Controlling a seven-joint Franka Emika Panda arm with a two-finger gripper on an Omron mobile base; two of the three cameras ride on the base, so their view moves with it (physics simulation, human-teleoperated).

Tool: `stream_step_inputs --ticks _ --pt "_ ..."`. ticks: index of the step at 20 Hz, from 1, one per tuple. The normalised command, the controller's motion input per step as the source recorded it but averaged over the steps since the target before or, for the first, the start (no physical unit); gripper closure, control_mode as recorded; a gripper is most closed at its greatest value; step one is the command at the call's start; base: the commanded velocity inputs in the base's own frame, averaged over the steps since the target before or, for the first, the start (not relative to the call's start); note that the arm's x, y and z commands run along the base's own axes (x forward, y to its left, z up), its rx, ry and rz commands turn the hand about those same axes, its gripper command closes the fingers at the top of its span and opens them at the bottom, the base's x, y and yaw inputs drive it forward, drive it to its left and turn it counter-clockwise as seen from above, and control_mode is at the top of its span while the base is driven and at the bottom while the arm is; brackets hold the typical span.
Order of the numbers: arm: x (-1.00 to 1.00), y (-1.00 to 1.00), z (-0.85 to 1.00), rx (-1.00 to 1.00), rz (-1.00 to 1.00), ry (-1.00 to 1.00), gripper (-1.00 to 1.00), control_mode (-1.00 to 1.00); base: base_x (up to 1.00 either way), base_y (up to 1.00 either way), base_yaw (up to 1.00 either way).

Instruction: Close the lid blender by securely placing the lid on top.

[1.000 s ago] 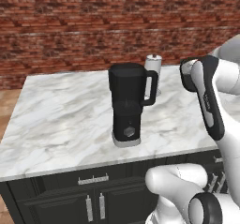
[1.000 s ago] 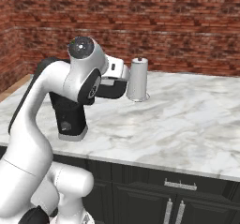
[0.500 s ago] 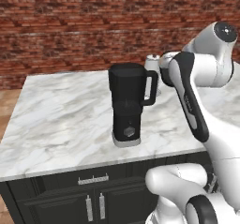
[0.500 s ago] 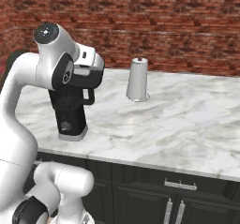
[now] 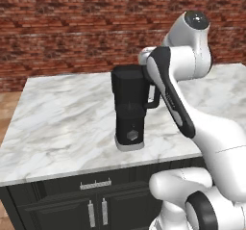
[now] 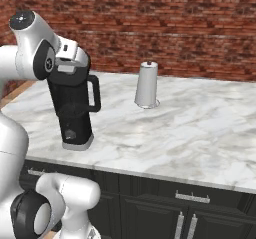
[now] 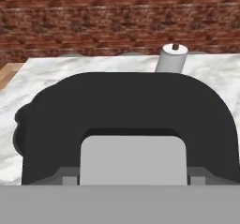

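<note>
- The arm has swung in from the right over the last second, and its hand (image 6: 70, 58) now sits just beside the top of the blender (image 5: 129, 106); a second ago it was well off to the side, near the white knob-topped cylinder (image 6: 146, 85).
- From the hand view, the wide dark rounded shape just ahead reads as the lid (image 7: 126, 120), held by the hand and not yet over the jar mouth; it is not seated yet.
- The state of the jaws cannot be read: the base views hide them behind the wrist and the hand view shows no clear tips.
- My read: the carry is still going on, and what remains is bringing the lid over the jar, lowering it square, then letting go.
- The blender stands upright near the front edge of the counter (image 5: 62, 113), left of the counter's middle in the right base view, loop handle (image 6: 93, 94) pointing toward the cylinder.
- Little marble lies between the blender's grey foot (image 5: 130, 144) and the front edge, so a sideways shove could walk it forward.
- There is plenty of open counter to the right and behind; the cylinder stands well apart near the back, by the brick wall (image 6: 175, 28).
- Straight up looks like the safest exit.
</note>
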Motion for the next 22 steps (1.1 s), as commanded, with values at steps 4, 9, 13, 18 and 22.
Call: stream_step_inputs --ticks 4,9,13,18,22 --pt "0.20 0.35 0.34 0.00 0.00 0.14 1.00 -1.00 0.00 0.00 0.00" --pt "0.19 0.31 0.26 0.00 0.00 0.18 1.00 -1.00 0.00 0.00 0.00" --pt "0.04 0.19 0.00 0.01 0.00 0.09 1.00 -1.00 0.00 0.00 0.00" --pt "0.05 0.10 0.00 0.01 0.00 0.06 1.00 -1.00 0.00 0.00 0.00" --pt "0.17 0.02 0.00 0.00 0.00 0.11 1.00 -1.00 0.00 0.00 0.00"
